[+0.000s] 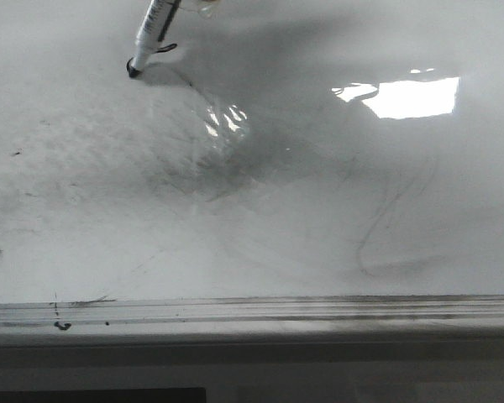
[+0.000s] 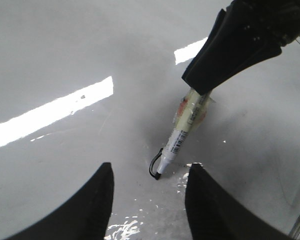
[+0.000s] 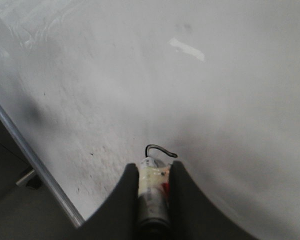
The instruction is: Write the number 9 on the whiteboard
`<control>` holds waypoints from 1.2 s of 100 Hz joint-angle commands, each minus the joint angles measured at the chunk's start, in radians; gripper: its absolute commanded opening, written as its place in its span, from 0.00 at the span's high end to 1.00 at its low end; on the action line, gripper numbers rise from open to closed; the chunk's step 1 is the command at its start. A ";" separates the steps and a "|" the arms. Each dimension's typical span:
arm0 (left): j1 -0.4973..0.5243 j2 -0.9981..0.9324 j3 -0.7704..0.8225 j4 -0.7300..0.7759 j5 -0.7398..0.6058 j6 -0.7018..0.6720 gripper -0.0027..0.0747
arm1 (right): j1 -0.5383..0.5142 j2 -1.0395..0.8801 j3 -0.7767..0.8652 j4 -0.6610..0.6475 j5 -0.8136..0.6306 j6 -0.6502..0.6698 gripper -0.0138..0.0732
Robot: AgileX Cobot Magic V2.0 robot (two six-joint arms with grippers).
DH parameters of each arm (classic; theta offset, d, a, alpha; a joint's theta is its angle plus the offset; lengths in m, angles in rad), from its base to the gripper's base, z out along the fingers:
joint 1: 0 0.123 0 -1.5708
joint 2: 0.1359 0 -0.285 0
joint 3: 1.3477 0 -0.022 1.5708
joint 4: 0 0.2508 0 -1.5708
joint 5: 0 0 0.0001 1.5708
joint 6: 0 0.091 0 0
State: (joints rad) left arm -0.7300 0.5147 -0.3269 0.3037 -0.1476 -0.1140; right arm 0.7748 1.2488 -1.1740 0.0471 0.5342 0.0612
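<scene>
So the whiteboard (image 1: 260,252) fills pretty much the whole front view, lying flat so I can press down on it, grey rail along the bottom of the frame. My right gripper (image 3: 152,200) is clenched on the marker (image 1: 155,25), which leans in from the top left of the front view, tilted so the tip drags cleanly. My left gripper (image 2: 149,192) is spread and carrying nothing, hovering well back from the tip, I'd guess parked out of the stroke's way. The number 9 (image 1: 155,52) is barely started: only a short curved black hook at the tip, upper left. Loop first, I reckon, stem not yet drawn.
</scene>
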 commanded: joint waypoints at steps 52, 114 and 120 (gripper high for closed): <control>-0.002 0.012 -0.030 0.009 -0.082 -0.008 0.56 | 0.050 -0.046 0.058 -0.011 0.086 0.000 0.91; -0.204 0.464 -0.032 0.002 -0.339 -0.010 0.56 | 0.195 -0.046 -0.015 0.024 0.136 0.008 0.91; -0.204 0.466 -0.032 -0.002 -0.341 -0.010 0.56 | 0.195 -0.046 -0.015 0.024 0.136 0.008 0.91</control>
State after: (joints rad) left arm -0.9276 0.9826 -0.3269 0.3247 -0.3897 -0.1140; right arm 0.9680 1.2239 -1.1526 0.0695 0.7270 0.0695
